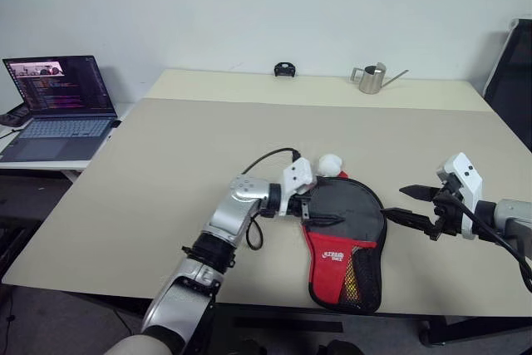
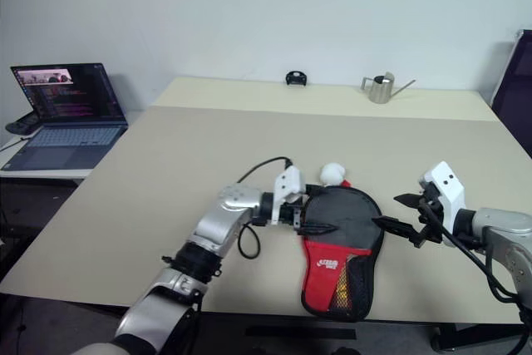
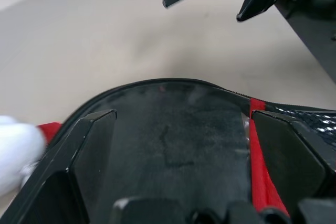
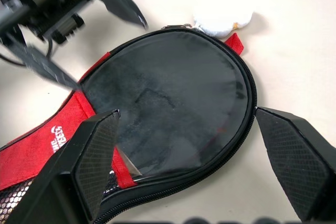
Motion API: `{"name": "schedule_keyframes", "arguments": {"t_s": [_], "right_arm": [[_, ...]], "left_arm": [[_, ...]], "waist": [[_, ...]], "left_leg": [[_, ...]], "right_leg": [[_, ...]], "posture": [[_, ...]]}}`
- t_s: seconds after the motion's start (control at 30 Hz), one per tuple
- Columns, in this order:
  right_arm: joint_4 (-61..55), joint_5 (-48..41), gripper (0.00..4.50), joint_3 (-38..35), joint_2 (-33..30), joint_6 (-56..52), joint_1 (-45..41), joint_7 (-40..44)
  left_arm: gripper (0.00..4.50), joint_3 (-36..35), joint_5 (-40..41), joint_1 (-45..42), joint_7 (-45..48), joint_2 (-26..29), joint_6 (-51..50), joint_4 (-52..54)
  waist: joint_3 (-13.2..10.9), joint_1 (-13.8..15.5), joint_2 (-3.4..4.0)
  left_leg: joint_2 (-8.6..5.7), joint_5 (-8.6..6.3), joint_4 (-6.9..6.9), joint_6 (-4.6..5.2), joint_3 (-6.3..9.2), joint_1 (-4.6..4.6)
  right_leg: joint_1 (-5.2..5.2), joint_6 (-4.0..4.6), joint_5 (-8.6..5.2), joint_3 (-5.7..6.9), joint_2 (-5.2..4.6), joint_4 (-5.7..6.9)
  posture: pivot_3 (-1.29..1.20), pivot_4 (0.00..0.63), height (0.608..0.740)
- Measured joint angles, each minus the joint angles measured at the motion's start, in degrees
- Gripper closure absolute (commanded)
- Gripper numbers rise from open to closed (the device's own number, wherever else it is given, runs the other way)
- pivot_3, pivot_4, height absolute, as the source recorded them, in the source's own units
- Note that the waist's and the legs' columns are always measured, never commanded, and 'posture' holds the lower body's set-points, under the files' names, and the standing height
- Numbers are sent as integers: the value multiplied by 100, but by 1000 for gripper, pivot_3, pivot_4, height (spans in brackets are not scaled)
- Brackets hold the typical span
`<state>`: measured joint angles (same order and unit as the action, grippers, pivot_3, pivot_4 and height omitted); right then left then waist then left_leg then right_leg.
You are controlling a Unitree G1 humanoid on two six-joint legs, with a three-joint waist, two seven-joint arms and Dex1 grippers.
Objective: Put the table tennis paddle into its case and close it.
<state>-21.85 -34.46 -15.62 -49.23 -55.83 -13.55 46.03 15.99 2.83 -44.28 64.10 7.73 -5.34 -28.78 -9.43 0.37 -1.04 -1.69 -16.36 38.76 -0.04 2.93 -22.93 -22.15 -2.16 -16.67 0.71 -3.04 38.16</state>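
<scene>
Black fabric of the case [image 1: 345,234] is seen flat on the table [image 1: 166,172], flanked by the left gripper [image 1: 320,212] and right gripper [image 1: 413,205], both spread wide, nothing held.

One case [image 1: 345,243] lies on one table [image 1: 166,172], with one white ball [image 1: 330,164] at its rounded end. Two grippers hover there, the left [image 1: 320,214] and the right [image 1: 411,205], both with fingers spread. At the far edge stand one metal watering can [image 1: 370,78] and one small black object [image 1: 285,69]. One open laptop [image 1: 58,106] sits on a side desk.
</scene>
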Motion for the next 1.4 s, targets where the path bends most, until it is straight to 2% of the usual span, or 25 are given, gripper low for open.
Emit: {"name": "schedule_keyframes", "arguments": {"t_s": [0.17, 0.3, 0.63, 0.83, 0.97, 1.1, 1.23, 1.4], "right_arm": [[208, 43, 0, 20, 38, 50, -337, -205], [418, 47, 0, 167, 122, 50, -642, -270], [2402, 575, 0, 1130, 1368, 158, -2718, -899], [4146, 1336, 0, 1597, 2218, 1035, -3675, -1209], [5093, 1751, 0, 1755, 2576, 1711, -4002, -1246], [6803, 2197, 0, 1752, 3031, 2700, -4633, -1480], [8007, 2431, 0, 1675, 3271, 3402, -5038, -1699], [8787, 2631, 0, 1632, 3470, 3856, -5206, -1862]], "left_arm": [[15, 227, -290, -13, -275, -130, 294, -734], [15, 227, -308, 2, -343, -165, 478, -851], [15, 217, -305, 105, -457, -210, 590, -857], [15, 219, -306, 175, -471, -167, 567, -738], [15, 223, -302, 199, -471, -166, 556, -704], [15, 220, -301, 211, -472, -142, 539, -670], [15, 221, -302, 237, -472, -136, 520, -620], [15, 222, -302, 261, -472, -124, 451, -546]], "waist": [[0, -18, 1], [0, -26, 3], [4, -49, 8], [6, -59, 11], [6, -59, 12], [6, -103, 13], [6, -106, 14], [7, -145, 15]], "left_leg": [[0, 0, 0, 0, -2, 2], [0, 0, 2, 0, -4, 3], [0, 4, 11, -3, -10, 13], [-1, 7, 12, -7, -16, 13], [-2, 9, 14, -12, -19, 13], [-1, 10, 12, -13, -24, 21], [-1, 23, 12, -35, -22, 18], [0, 24, 11, -37, -22, 19]], "right_leg": [[0, 0, 0, -1, 0, 2], [0, 0, 0, -4, -1, 4], [-9, 4, -2, -11, -2, 43], [-17, 5, -3, -14, -2, 55], [-18, 6, -3, -15, -3, 55], [-18, 7, -4, -16, -3, 68], [-19, 8, -4, -19, -3, 68], [-19, 8, -4, -22, -4, 70]], "posture": [[0, 150, 740], [0, 150, 740], [0, 150, 740], [0, 150, 740], [0, 150, 740], [0, 150, 740], [0, 150, 740], [0, 150, 740]]}}
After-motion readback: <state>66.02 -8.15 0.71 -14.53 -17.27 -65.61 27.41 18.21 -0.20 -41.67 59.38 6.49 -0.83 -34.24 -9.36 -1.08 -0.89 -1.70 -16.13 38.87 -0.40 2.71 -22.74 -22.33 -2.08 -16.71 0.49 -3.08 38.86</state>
